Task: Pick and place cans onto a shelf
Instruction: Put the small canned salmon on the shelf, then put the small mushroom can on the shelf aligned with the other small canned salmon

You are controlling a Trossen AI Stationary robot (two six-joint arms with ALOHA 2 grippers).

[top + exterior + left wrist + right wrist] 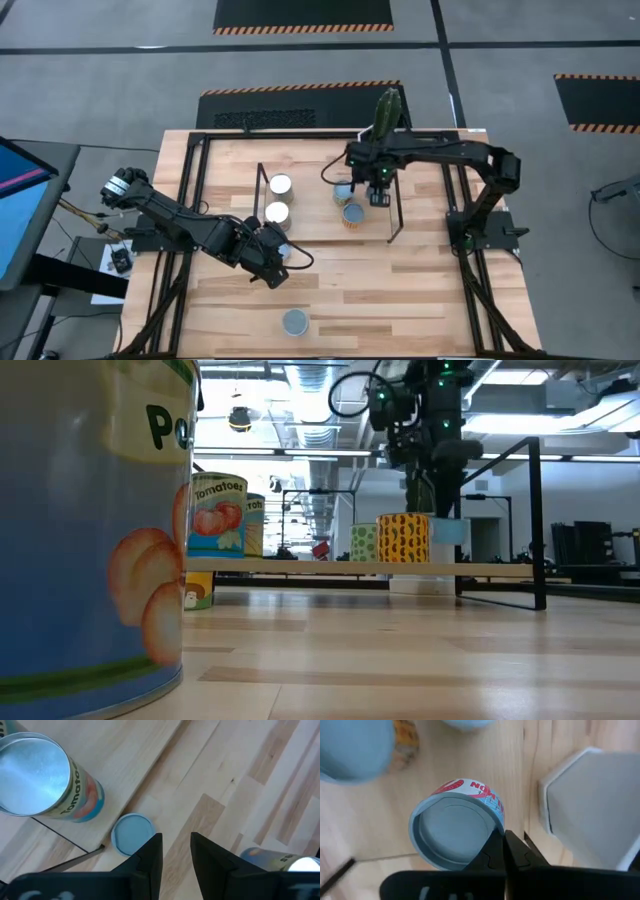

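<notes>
Cans stand in two groups on the shelf [262, 190], with a further can [294, 321] alone near the table's near edge. The right gripper [504, 851], fingers pressed together, pinches the rim of a red-labelled can [455, 830] on the shelf toward the table's far edge, just beside the white hexagonal pot [592, 805]. The left gripper [176, 851], fingers slightly parted and empty, hovers by the tomato can [47, 782] and a low blue-topped can [131, 833] near the table's centre.

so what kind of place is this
Probably a robotics lab or industrial workspace. The low view shows exposed ducts and lights overhead; the high view shows a grey floor with hazard-striped mats and a wooden table in a black frame, where two arms handle cans by a shelf.
</notes>
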